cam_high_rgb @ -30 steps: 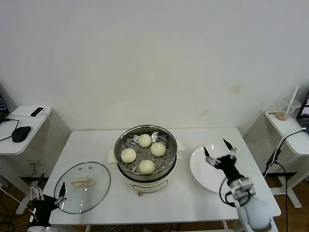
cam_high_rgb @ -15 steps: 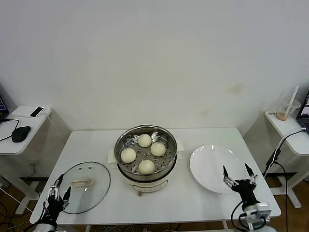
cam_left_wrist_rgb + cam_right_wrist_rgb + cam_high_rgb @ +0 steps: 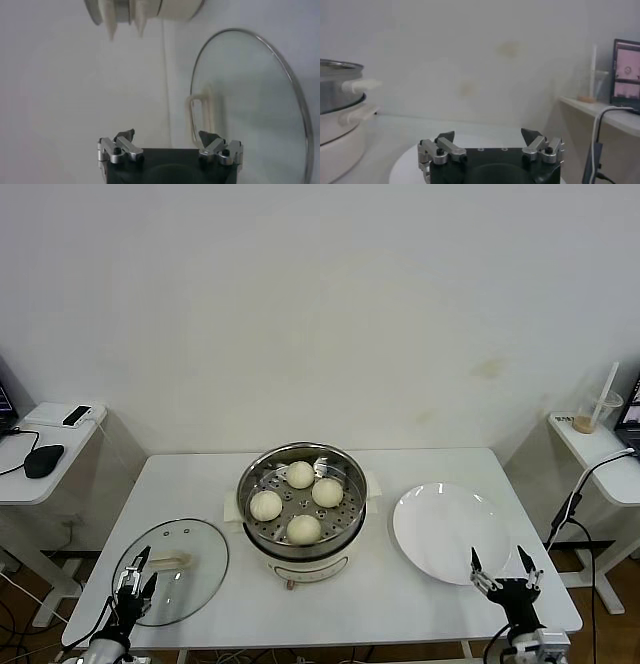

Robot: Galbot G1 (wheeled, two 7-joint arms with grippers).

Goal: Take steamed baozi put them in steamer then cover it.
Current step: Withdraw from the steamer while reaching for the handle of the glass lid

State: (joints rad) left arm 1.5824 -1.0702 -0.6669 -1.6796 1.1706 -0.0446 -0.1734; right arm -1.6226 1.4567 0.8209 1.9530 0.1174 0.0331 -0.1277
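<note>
**Four buns in the pot, lid on the desk**

All four steamed baozi (image 3: 300, 502) sit on the holey tray inside the steamer (image 3: 302, 509), in the middle of the white desk (image 3: 390, 604). The pot has no top on. The cover (image 3: 172, 571) lies flat on the desk to the pot's left. The left pincer (image 3: 134, 576) is over the lid's near edge, fingers apart, holding nothing. The right pincer (image 3: 505, 569) is by the near edge of the white plate (image 3: 445, 529), fingers apart, holding nothing.
</note>
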